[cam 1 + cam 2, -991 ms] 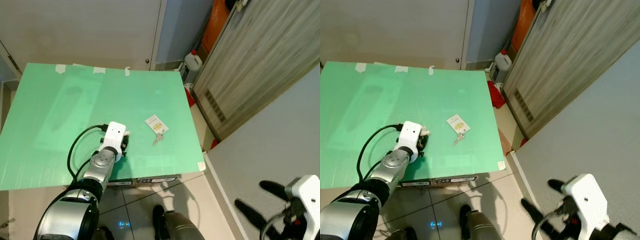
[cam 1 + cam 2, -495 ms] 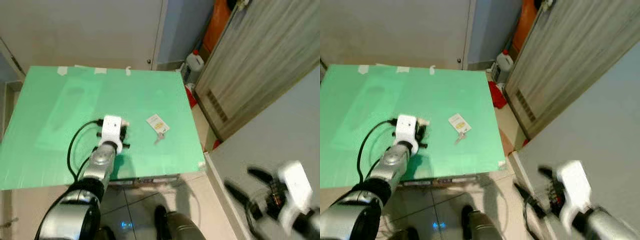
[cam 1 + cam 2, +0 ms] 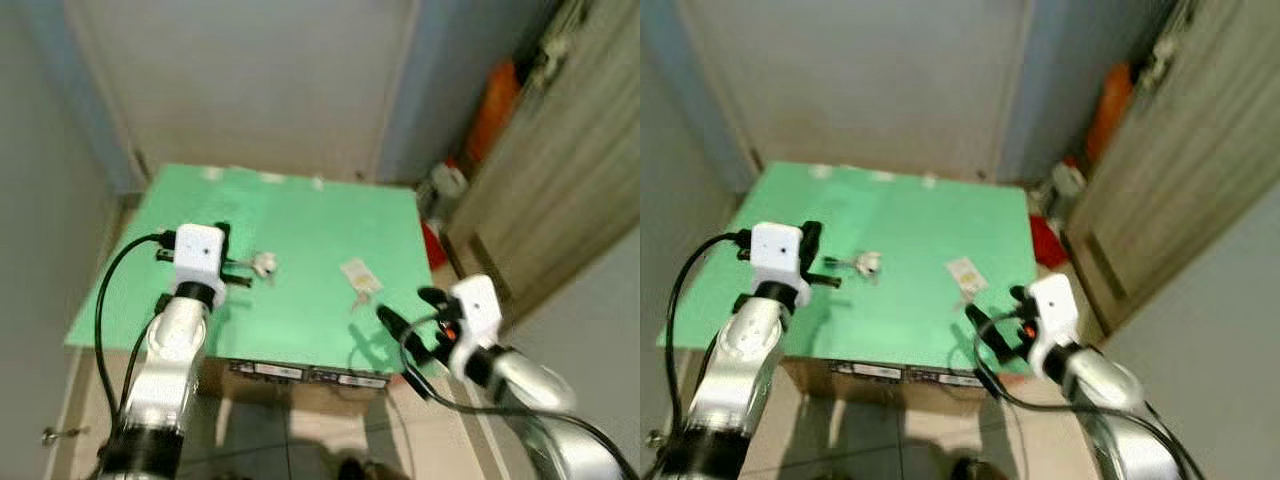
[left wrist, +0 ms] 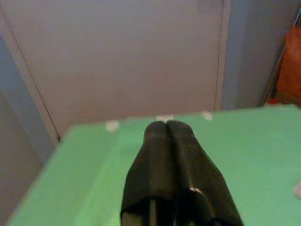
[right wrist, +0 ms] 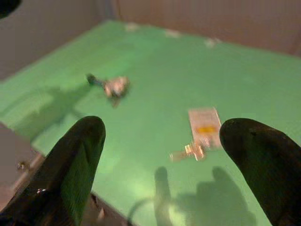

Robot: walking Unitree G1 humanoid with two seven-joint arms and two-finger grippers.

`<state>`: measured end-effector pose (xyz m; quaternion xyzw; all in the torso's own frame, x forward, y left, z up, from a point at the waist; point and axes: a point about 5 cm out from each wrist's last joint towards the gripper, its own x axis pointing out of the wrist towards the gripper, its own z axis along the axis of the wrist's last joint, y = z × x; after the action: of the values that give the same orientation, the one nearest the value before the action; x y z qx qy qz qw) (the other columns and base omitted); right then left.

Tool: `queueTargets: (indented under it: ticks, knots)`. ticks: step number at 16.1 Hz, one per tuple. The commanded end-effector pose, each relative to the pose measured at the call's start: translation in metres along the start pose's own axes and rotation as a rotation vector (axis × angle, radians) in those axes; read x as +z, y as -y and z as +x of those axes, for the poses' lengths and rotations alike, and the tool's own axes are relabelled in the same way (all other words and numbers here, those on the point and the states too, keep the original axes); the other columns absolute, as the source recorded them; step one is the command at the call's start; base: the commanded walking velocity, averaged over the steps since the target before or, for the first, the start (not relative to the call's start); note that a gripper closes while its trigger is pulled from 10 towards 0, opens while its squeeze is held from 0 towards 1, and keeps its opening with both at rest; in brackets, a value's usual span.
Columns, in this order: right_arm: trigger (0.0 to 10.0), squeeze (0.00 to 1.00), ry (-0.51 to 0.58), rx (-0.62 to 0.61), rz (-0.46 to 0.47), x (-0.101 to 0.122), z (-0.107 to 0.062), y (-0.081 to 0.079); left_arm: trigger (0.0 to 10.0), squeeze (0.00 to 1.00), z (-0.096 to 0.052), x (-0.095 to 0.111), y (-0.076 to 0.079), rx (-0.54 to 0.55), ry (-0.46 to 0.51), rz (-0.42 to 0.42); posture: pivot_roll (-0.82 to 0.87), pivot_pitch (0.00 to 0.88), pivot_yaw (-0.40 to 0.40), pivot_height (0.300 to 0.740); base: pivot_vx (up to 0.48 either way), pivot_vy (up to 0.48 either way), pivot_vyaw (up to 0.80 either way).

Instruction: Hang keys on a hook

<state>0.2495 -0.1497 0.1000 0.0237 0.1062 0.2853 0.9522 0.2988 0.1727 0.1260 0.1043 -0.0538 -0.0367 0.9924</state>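
Note:
A key with a white tag [image 3: 356, 273] lies on the green tabletop [image 3: 300, 210], right of centre; the right wrist view has the tag [image 5: 203, 122] ahead of the fingers. My right gripper [image 3: 407, 322] hovers open over the table's front right corner, a short way short of the key. A small whitish hook-like piece [image 3: 264, 265] lies left of centre, close beside my left arm's white wrist [image 3: 197, 252]. In the left wrist view my left gripper [image 4: 167, 127] is shut on nothing and points at the back wall.
The green top rests on a cardboard box [image 3: 300, 372] at its front edge. A pale wall [image 3: 260, 80] stands behind. At the right are a wooden door [image 3: 580, 170], an orange object [image 3: 500, 100] and a white jug [image 3: 445, 182].
The camera has swung up and left. My right arm has come across and slightly down from the right to the table's front right corner. The left wrist has lifted off the tabletop.

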Motion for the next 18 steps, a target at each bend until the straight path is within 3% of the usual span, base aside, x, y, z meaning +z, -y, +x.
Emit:
queueTargets:
  ticks: [1, 2, 5, 6, 7, 8, 11, 13, 16, 17, 18]
  knots:
    - [10.0, 0.0, 0.008, 0.003, -0.023, -0.001, 0.005, 0.001, 0.0, 0.0, -0.01, 0.007, 0.002, -0.009, 0.009, 0.007, 0.06, 0.0, -0.072, 0.74, 0.0, 0.0, 0.0]
    - [10.0, 0.0, 0.011, 0.011, -0.025, -0.002, 0.009, 0.0, 0.0, 0.0, -0.02, 0.004, 0.0, -0.001, -0.016, 0.002, 0.07, 0.0, -0.076, 0.74, 0.0, 0.0, 0.0]
    - [10.0, 0.0, 0.011, 0.028, -0.028, -0.005, 0.011, -0.002, 0.0, 0.0, -0.022, -0.01, -0.006, 0.044, -0.109, 0.089, 0.06, 0.0, -0.087, 0.74, 0.0, 0.0, 0.0]
    - [10.0, 0.0, 0.013, 0.035, -0.031, -0.006, 0.01, -0.004, 10.0, 0.0, -0.018, -0.019, -0.017, 0.096, -0.156, 0.102, 0.05, 0.0, -0.089, 0.74, 0.0, 0.0, 0.0]
    - [10.0, 0.0, 0.012, 0.038, -0.041, -0.007, 0.006, -0.005, 10.0, 0.0, -0.015, -0.025, -0.031, 0.146, -0.194, 0.119, 0.02, 0.0, -0.084, 0.74, 0.0, 0.0, 0.0]
    - [10.0, 0.0, 0.01, 0.035, -0.046, -0.007, 0.004, -0.004, 10.0, 1.0, -0.014, -0.025, -0.036, 0.173, -0.198, 0.119, 0.02, 0.0, -0.083, 0.74, 0.0, 0.0, 0.0]
    - [10.0, 0.0, 0.0, 0.0, -0.051, -0.011, -0.006, 0.0, 10.0, 1.0, -0.011, -0.028, -0.047, 0.224, -0.218, 0.111, -0.02, 0.0, -0.068, 0.74, 0.0, 0.0, 0.0]
    - [10.0, 0.0, 0.004, -0.025, -0.052, -0.011, -0.006, 0.002, 10.0, 1.0, -0.007, -0.031, -0.042, 0.207, -0.217, 0.101, -0.03, 0.0, -0.055, 0.74, 0.0, 0.0, 0.0]
    - [10.0, 0.0, 0.007, -0.03, -0.058, -0.011, -0.007, 0.003, 10.0, 1.0, -0.005, -0.024, -0.019, 0.119, -0.167, 0.096, -0.04, 0.0, -0.054, 0.74, 0.0, 0.0, 0.0]
    - [10.0, 0.0, 0.014, -0.058, -0.062, -0.013, -0.005, 0.003, 10.0, 1.0, -0.009, -0.011, 0.007, 0.032, -0.107, -0.024, -0.03, 0.0, -0.05, 0.74, 0.0, 0.0, 0.0]
    - [10.0, 0.0, 0.018, -0.066, -0.062, -0.012, -0.004, 0.002, 10.0, 1.0, -0.011, -0.007, 0.011, 0.023, -0.094, -0.066, -0.03, 0.0, -0.052, 0.74, 0.0, 0.0, 0.0]
